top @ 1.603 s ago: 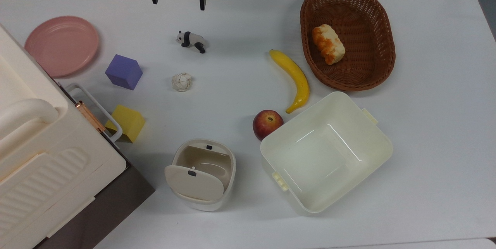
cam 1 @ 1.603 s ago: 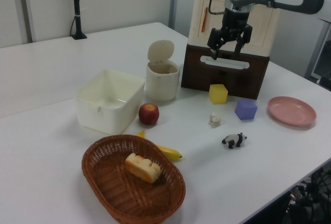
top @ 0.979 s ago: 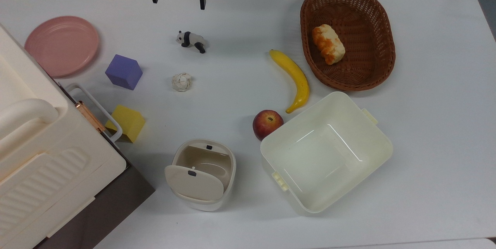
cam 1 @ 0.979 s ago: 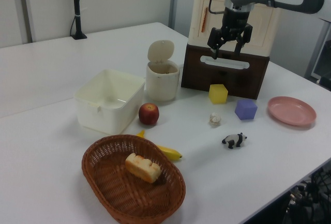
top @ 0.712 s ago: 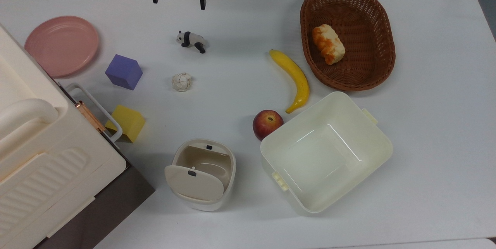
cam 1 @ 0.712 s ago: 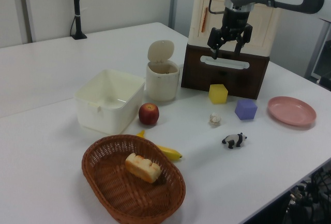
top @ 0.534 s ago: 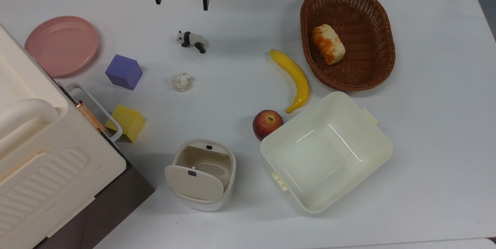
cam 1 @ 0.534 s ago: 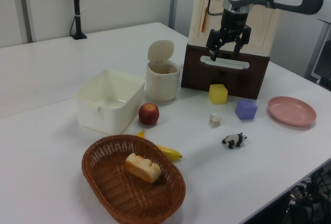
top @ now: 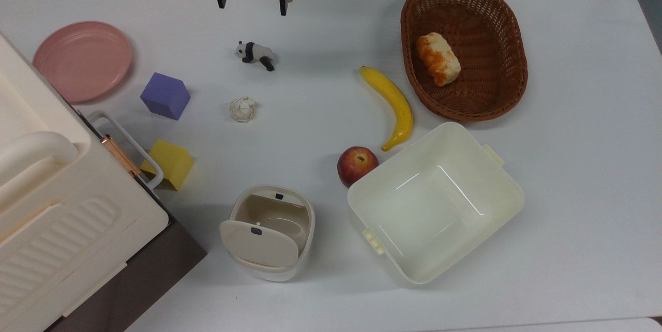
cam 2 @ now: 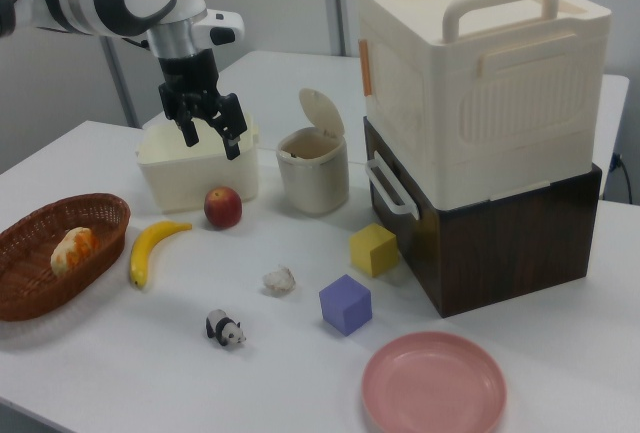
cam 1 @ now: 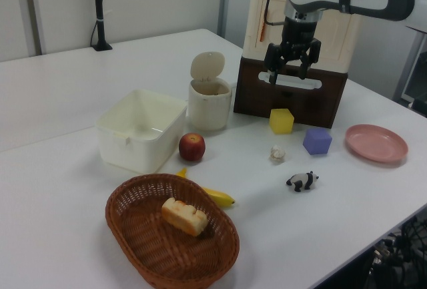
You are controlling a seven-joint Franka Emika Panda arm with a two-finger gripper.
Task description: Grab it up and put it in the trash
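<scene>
My gripper (top: 251,7) hangs high above the table, its 2 fingers spread wide and holding nothing.

The paper ball (top: 242,109) lies on the white table (top: 569,115), well apart from me, between the panda figurine (top: 254,54) and the trash bin (top: 271,232). In the top view the purple cube (top: 165,95) sits to its left. The bin's lid is swung up, leaving its mouth open.
</scene>
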